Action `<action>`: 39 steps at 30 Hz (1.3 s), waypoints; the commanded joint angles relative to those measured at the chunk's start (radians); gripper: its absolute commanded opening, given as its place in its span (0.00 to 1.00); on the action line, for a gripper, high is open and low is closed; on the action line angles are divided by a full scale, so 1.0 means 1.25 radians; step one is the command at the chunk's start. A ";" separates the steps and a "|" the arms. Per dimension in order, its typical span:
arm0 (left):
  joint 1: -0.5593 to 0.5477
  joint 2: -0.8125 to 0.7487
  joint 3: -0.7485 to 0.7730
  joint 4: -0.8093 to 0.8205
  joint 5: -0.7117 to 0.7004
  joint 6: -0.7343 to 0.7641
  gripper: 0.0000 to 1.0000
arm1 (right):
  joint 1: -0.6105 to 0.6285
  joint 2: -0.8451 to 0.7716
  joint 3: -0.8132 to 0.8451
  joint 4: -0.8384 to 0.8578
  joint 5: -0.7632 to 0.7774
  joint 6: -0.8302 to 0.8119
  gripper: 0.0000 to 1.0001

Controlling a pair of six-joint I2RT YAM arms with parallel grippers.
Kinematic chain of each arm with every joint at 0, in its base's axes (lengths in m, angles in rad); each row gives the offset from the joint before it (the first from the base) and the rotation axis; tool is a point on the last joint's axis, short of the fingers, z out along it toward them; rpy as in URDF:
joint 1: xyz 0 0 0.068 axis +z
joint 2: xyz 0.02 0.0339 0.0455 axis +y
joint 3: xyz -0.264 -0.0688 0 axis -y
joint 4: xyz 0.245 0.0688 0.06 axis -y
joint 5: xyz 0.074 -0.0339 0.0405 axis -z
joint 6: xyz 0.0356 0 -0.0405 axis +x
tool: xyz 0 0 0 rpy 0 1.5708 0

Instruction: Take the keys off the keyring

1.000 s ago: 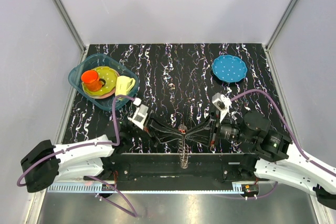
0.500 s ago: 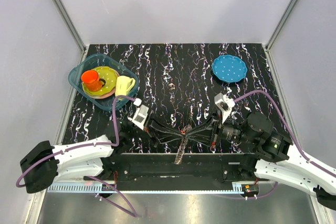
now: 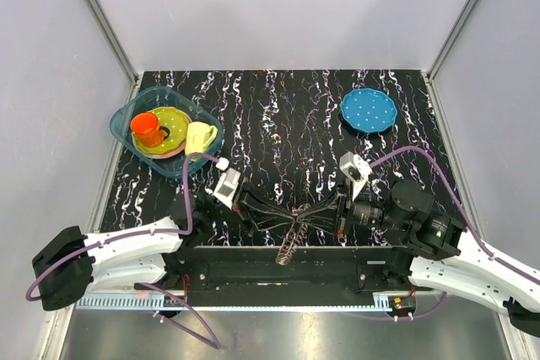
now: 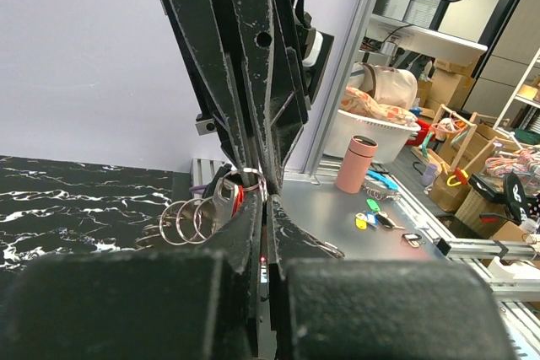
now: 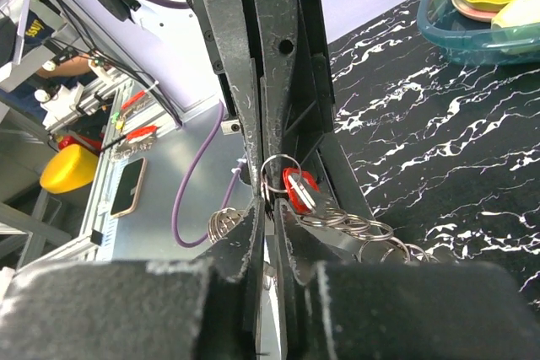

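Observation:
My two grippers meet tip to tip above the table's near edge. The left gripper (image 3: 290,213) (image 4: 263,198) and the right gripper (image 3: 306,212) (image 5: 270,208) are both shut on the keyring (image 5: 281,176), a small silver split ring that also shows in the left wrist view (image 4: 245,179). A key with a red head (image 5: 299,189) hangs on the ring between the fingertips; in the left wrist view it shows as a silver blade with a red edge (image 4: 223,201). A chain of linked silver rings (image 3: 288,247) (image 4: 181,221) (image 5: 359,228) dangles below the grippers.
A teal tub (image 3: 126,115) at the back left holds an orange cup (image 3: 147,128), a yellow plate (image 3: 173,120) and a pale yellow cup (image 3: 200,137). A blue dotted plate (image 3: 369,110) lies at the back right. The black base rail (image 3: 253,267) runs under the grippers.
The dangling chain of rings has swung from straight down to a slant toward the left. The left gripper has stayed shut and the right gripper has closed; the right wrist has shifted slightly.

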 commanded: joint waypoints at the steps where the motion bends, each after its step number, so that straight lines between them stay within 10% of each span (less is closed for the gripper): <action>1: 0.001 -0.017 0.030 0.075 -0.023 0.018 0.00 | 0.000 -0.001 -0.008 0.011 -0.003 -0.027 0.06; 7: 0.002 -0.026 0.046 -0.013 -0.024 0.049 0.01 | 0.000 -0.022 0.004 -0.018 0.011 -0.055 0.00; 15: 0.004 -0.207 0.053 -0.373 -0.142 0.190 0.51 | 0.000 0.003 0.137 -0.271 0.066 -0.178 0.00; 25: 0.004 -0.219 0.212 -0.765 -0.078 0.452 0.59 | -0.001 0.062 0.244 -0.394 -0.121 -0.264 0.00; 39: 0.001 -0.122 0.205 -0.666 0.188 0.416 0.64 | 0.000 0.158 0.290 -0.403 -0.218 -0.292 0.00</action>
